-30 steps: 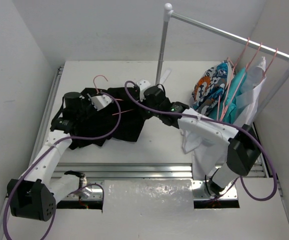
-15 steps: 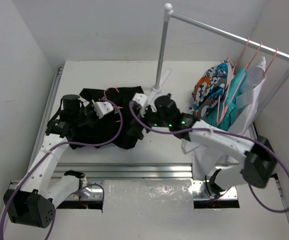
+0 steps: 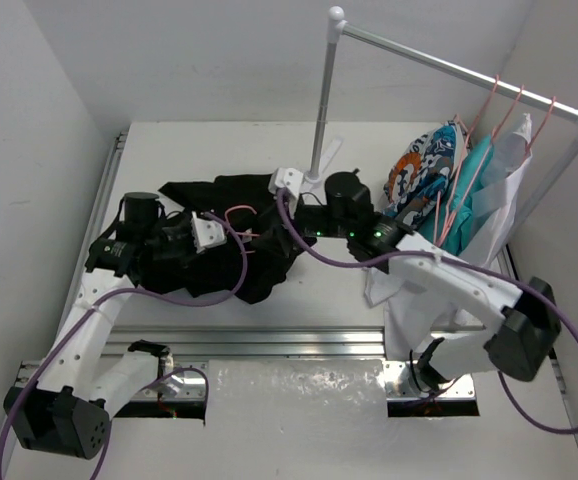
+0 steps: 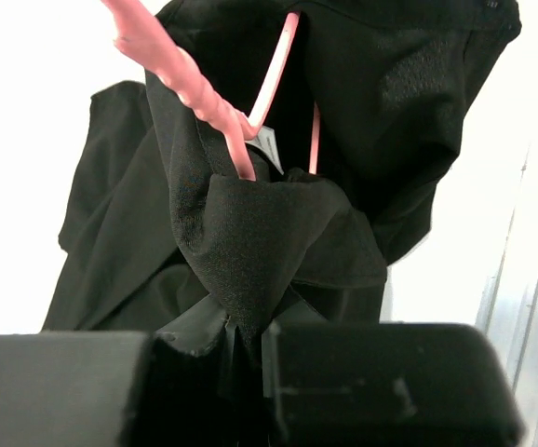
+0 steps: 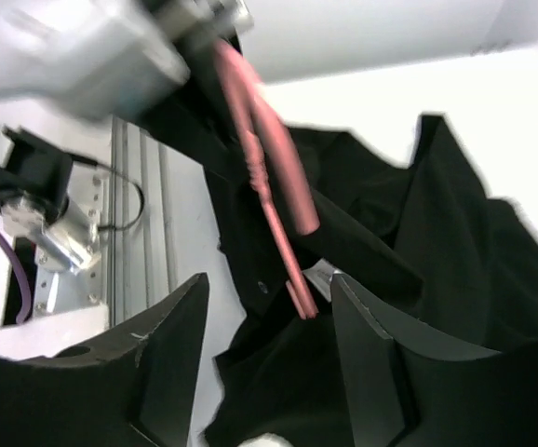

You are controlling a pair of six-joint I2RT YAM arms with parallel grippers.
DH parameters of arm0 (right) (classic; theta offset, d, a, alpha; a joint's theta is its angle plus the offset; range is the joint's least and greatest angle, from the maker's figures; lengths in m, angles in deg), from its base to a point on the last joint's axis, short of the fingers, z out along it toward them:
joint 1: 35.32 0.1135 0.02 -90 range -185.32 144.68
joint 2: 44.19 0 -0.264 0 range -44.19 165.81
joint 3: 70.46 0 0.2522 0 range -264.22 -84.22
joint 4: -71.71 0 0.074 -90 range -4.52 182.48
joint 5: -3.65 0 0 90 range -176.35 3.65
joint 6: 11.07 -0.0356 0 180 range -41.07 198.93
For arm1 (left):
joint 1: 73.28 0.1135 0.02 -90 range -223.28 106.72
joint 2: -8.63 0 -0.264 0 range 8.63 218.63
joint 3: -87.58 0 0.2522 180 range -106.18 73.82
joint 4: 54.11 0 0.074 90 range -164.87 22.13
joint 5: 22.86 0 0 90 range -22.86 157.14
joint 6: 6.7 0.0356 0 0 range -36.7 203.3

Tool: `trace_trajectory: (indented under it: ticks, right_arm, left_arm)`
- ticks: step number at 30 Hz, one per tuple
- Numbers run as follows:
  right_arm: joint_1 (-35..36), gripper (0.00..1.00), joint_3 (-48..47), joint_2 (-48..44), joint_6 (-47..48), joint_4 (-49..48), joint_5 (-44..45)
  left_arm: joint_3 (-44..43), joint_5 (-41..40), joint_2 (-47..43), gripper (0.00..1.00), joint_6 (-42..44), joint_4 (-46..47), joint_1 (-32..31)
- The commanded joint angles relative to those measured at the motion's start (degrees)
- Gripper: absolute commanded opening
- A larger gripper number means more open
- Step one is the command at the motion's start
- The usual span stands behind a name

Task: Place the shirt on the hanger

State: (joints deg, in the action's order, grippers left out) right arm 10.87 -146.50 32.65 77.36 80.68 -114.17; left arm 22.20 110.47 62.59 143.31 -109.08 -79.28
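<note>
White walls [image 3: 219,50] enclose a white table [image 3: 219,150] with a metal clothes rail [image 3: 439,60].

Plain black shirt [image 3: 264,265], thin pink hanger [image 4: 199,88] against it, white surface [image 3: 219,150], orange, blue and white patterned garment [image 3: 421,170], solid teal garment [image 3: 472,185], white cloth [image 3: 394,290], silvery rail [image 3: 439,62], purple cables [image 3: 174,297]

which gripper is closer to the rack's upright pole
Right. The right gripper sits beside the pole base; the left gripper is farther left, pinching the shirt.
</note>
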Motion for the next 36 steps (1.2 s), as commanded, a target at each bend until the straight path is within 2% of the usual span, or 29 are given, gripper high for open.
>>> trace_trajectory:
  ticks: [1,8,11,12,13,15,18,21,22,24,25,31,34,36]
  right_arm:
    - [-0.2,0.57,-4.6,5.3,0.9,-1.4,-4.8]
    - [-0.2,0.59,-6.4,11.3,5.5,-3.8,-8.8]
    - [-0.1,0.51,-6.3,12.5,3.5,-6.1,-8.8]
    - [-0.1,0.46,-6.4,13.0,3.0,-6.6,-8.2]
    - [-0.1,0.23,-6.6,13.8,2.0,-7.2,-5.8]
    - [-0.1,0.00,-8.0,14.3,2.0,-6.1,-2.4]
    - [-0.9,0.00,-7.1,11.7,2.8,-2.1,2.2]
    - [-3.0,0.00,-1.8,4.4,2.9,-4.2,6.2]
    - [-4.3,0.00,-0.8,2.5,2.5,-5.0,7.7]
    - [-5.5,0.00,0.8,-1.6,2.6,-5.8,11.4]
    - [-6.8,0.00,0.8,-2.6,3.0,-4.8,11.7]
    - [-8.8,0.00,0.9,-6.7,7.4,0.3,5.6]
    - [-8.8,0.00,1.2,-8.7,10.2,1.4,4.4]
    - [-9.0,0.00,1.1,-10.1,12.2,1.4,5.5]
  left_arm:
    - [-3.0,6.7,-1.6,0.00,2.1,-1.3,-0.6]
    - [-4.5,9.1,-1.6,0.00,1.7,-2.4,-0.5]
    - [-5.2,10.1,-1.1,0.00,2.9,-3.3,-0.5]
    - [-5.5,11.2,-1.0,0.00,3.6,-4.0,-0.6]
    - [-5.8,11.5,-1.0,0.00,4.0,-5.0,-0.5]
    - [-7.2,12.0,-0.9,0.00,4.1,-5.5,-0.4]
    - [-9.9,13.1,-0.3,0.00,2.6,-6.1,1.7]
    - [-13.3,14.2,1.1,0.06,5.8,-10.1,4.0]
    - [-14.0,14.4,1.2,0.13,6.0,-11.8,4.2]
    - [-16.1,15.5,1.5,0.21,7.3,-13.5,4.9]
    - [-16.8,15.9,1.2,0.25,8.1,-15.0,5.0]
    - [-16.1,14.3,-0.2,0.29,8.5,-15.5,6.0]
    - [-16.3,14.1,0.3,0.32,10.3,-17.2,8.5]
    - [-17.3,14.9,0.4,0.41,11.4,-19.8,10.2]
